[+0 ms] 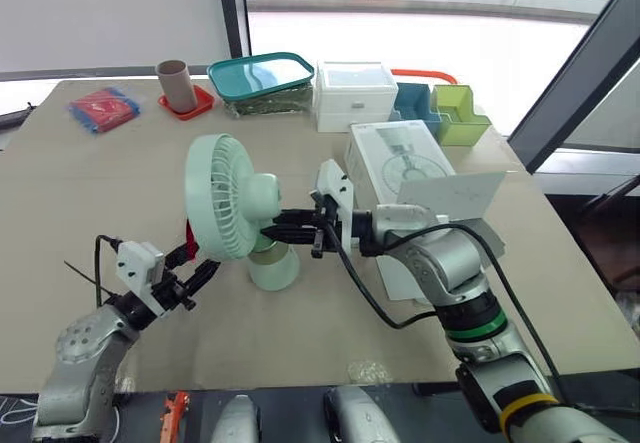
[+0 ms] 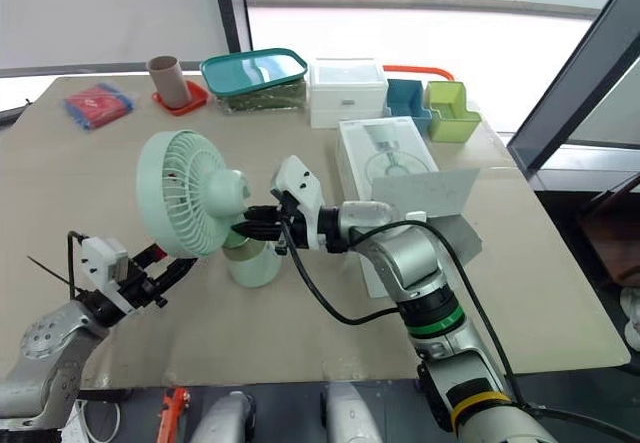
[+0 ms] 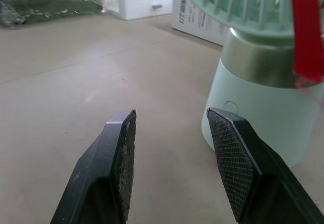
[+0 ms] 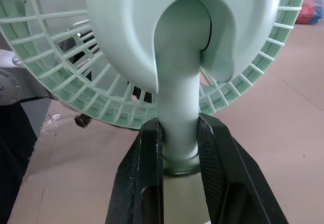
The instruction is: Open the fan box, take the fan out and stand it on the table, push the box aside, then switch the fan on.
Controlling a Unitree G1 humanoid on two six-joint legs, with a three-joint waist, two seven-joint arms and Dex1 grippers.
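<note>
Carrying everything, the tan desk is stretching away toward a window. The white fan box is lying flat near the desk's right edge, and its flap is standing open on the side toward the near edge. The pale green fan is standing upright on its round base, out of the box, around the middle of the desk. Its grille is facing toward the left edge.

Along the far edge a white drawer unit is sitting beside a container with a teal lid. A blue bin and a green bin are lining up toward the far right corner.

The right gripper is reaching in from the box side, and its fingers are clamping the fan's neck just above the base, one on each side. The left gripper is hovering over the desk close to the near edge, next to the base without touching it. Its fingers are spreading wide and holding nothing.

A brown cup is standing on a red coaster at the far edge. A red and blue packet is lying toward the far left corner. A red strip is hanging from the grille beside the base.
</note>
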